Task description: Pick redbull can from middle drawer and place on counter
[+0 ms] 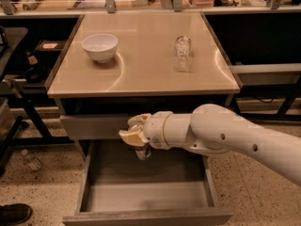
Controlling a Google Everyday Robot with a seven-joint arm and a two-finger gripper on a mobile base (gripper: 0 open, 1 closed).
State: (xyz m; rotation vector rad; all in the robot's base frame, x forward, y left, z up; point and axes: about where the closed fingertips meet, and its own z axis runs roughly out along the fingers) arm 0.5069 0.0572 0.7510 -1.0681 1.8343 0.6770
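- the two-finger gripper [134,134], on the end of a thick white arm [225,135], hangs over the open, wide grey middle drawer [141,197], just in front of the closed grey drawer front [89,126] above it.
- its beige jaws stand narrow, pinched on the slim blue-and-silver redbull can [142,152]; something shiny, probably the can's top, shows between them, and its body pokes out below them.
- the can looks clear of the flat drawer floor beneath the jaws, though how far clear cannot be told from this angle.
- progress, as a judgement: the grasp looks made and the can seems lifted, so the picking half is nearly finished, but the can has not left the drawer space yet.
- left to do: bring the can out and up past the drawer front, carry it over the glossy beige square counter [150,74] above and beyond the jaws, set it upright and let go.
- on that counter a round white bowl [99,47] sits up and to the left of the jaws, and a clear crinkled bottle [182,53] up and to the right; the bare top between them looks a likely landing spot.
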